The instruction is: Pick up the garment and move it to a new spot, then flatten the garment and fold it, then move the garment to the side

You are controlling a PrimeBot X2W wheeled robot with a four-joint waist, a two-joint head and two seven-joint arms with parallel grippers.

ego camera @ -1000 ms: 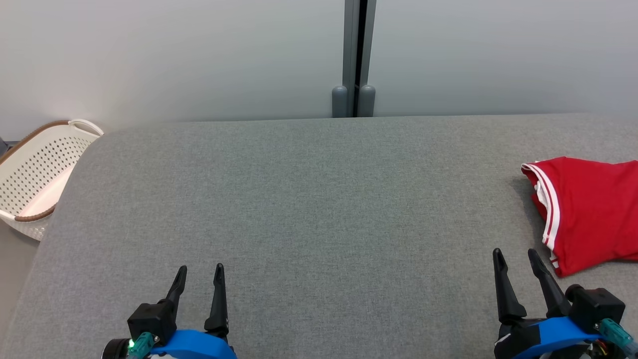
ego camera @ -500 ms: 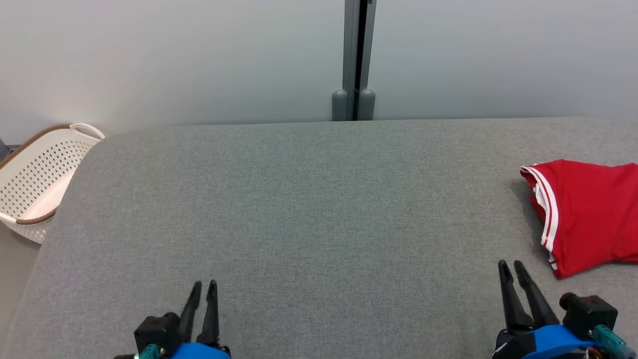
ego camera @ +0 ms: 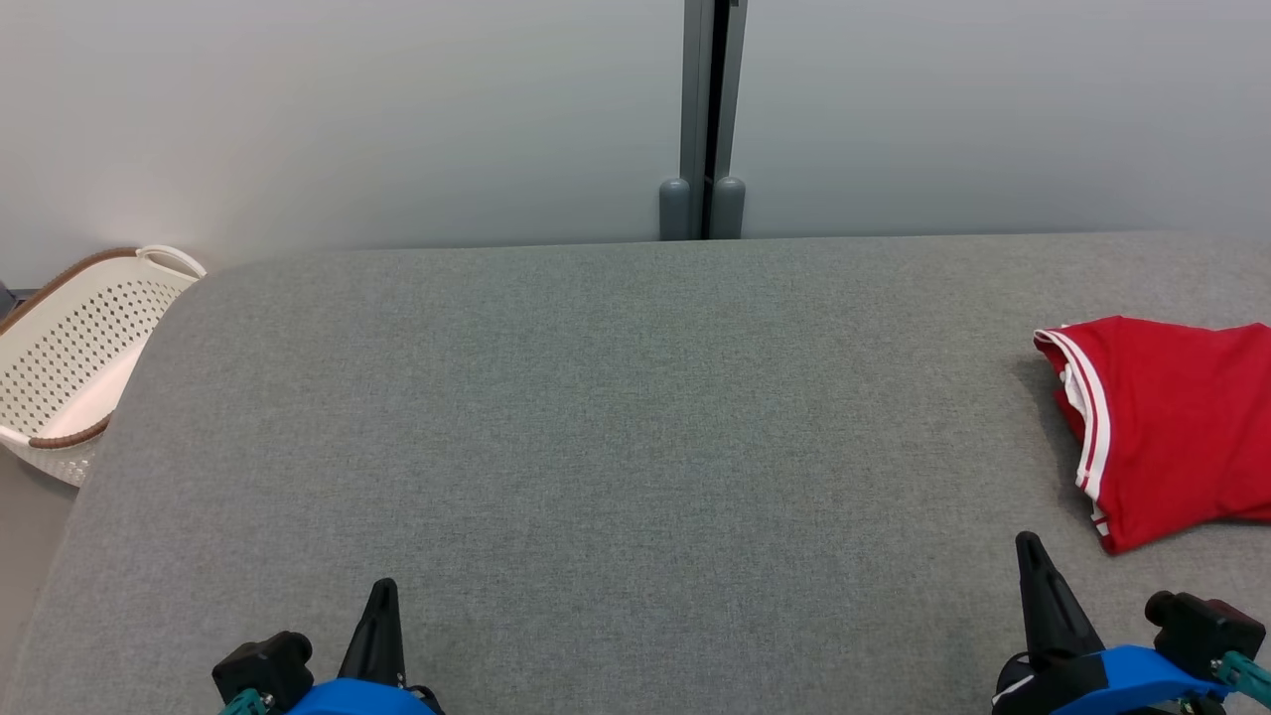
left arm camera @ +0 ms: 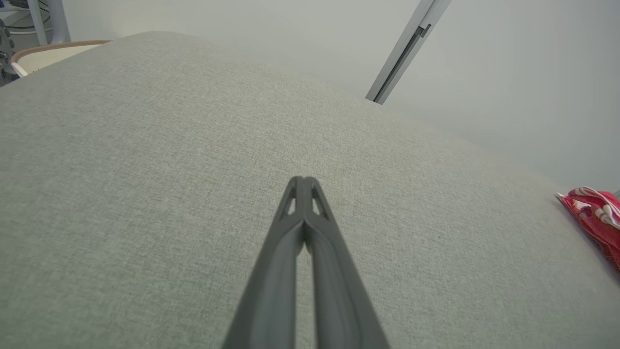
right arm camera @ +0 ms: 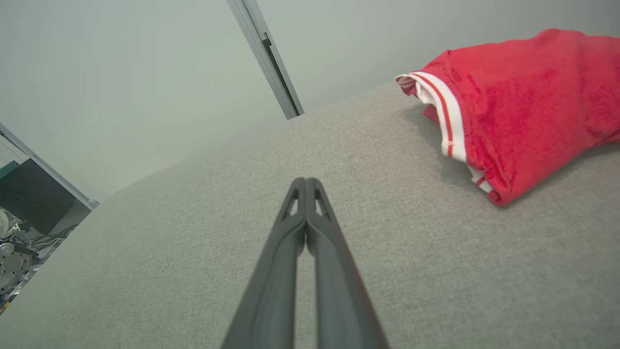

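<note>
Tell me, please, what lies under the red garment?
The red garment lies on the grey table, which shows beside it. Anything directly beneath the cloth is covered, so I cannot tell.

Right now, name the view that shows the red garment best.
Right wrist view: the garment lies close and large, striped hem plain. Head view crops the garment at the edge; left wrist view catches a far corner.

You have the grey fabric tabletop [ego camera: 596, 427] open across its middle and left, so there is room to sweep there unhindered. At the far right the red garment [ego camera: 1182, 427] lies on it, the one obstacle on the surface, running past the view's edge. Behind the far edge the pale wall [ego camera: 348, 119] and its grey post [ego camera: 703, 119] stop any reach — and a white perforated basket [ego camera: 70, 348] stands off the left corner.
</note>
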